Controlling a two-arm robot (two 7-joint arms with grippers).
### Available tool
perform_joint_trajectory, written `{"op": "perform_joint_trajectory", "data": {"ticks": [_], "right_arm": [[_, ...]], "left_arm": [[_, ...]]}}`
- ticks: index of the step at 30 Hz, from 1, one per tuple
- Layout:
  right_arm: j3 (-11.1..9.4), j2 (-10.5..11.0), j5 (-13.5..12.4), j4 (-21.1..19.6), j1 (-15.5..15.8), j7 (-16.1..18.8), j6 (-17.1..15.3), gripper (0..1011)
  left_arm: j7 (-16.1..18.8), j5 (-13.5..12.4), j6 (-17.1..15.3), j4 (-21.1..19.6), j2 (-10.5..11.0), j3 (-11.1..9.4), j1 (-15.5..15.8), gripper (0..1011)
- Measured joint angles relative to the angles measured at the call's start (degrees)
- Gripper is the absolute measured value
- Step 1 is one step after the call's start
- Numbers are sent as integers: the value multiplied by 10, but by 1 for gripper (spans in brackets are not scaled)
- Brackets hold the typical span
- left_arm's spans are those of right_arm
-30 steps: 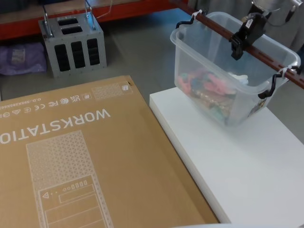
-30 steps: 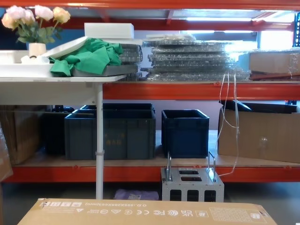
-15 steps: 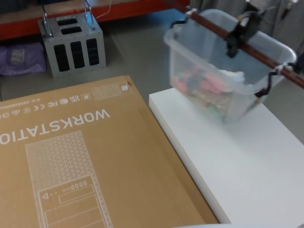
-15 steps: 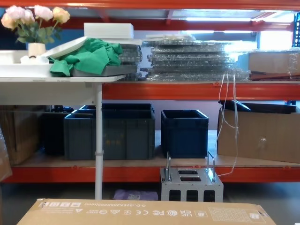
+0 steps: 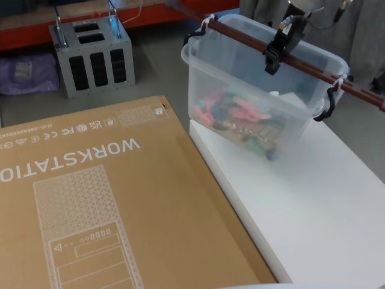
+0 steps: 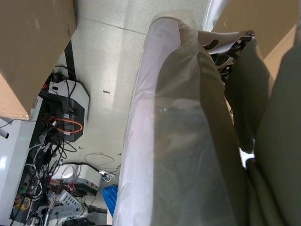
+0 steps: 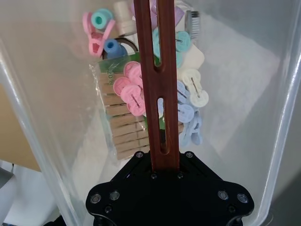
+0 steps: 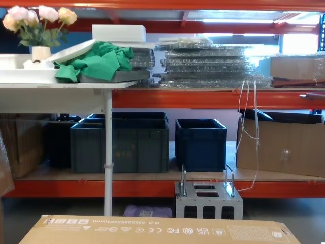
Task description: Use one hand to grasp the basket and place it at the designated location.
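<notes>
Head view puts the right gripper (image 5: 274, 55) clamped tight on the dark red bar handle (image 5: 237, 35) of the basket (image 5: 219, 78). The tub hangs tilted over the white table's (image 5: 319, 211) far left corner, just beside the cardboard box (image 5: 90, 198), with coloured pegs (image 7: 131, 89) heaped inside.

basket (image 5: 231, 75) translucent glossy plastic; bar handle (image 7: 159, 70) smooth, matt; box (image 5: 150, 198) matt cardboard; platform (image 5: 313, 211) smooth, matt.
</notes>
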State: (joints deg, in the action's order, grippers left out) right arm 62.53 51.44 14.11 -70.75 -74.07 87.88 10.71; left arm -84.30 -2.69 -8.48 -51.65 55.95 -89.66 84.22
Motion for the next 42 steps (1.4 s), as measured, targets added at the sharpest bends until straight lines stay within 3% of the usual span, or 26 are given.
{"op": "perform_joint_trajectory", "data": {"ticks": [24, 32, 42], "right_arm": [[29, -9, -17, -22, -16, -6, 27, 0], [40, -20, -32, -29, -23, -2, 59, 0], [49, -30, -50, -29, -29, 5, 75, 0]], "left_arm": [[0, 0, 0, 0, 0, 0, 0, 0], [0, 0, 0, 0, 0, 0, 0, 0], [0, 0, 0, 0, 0, 0, 0, 0]]}}
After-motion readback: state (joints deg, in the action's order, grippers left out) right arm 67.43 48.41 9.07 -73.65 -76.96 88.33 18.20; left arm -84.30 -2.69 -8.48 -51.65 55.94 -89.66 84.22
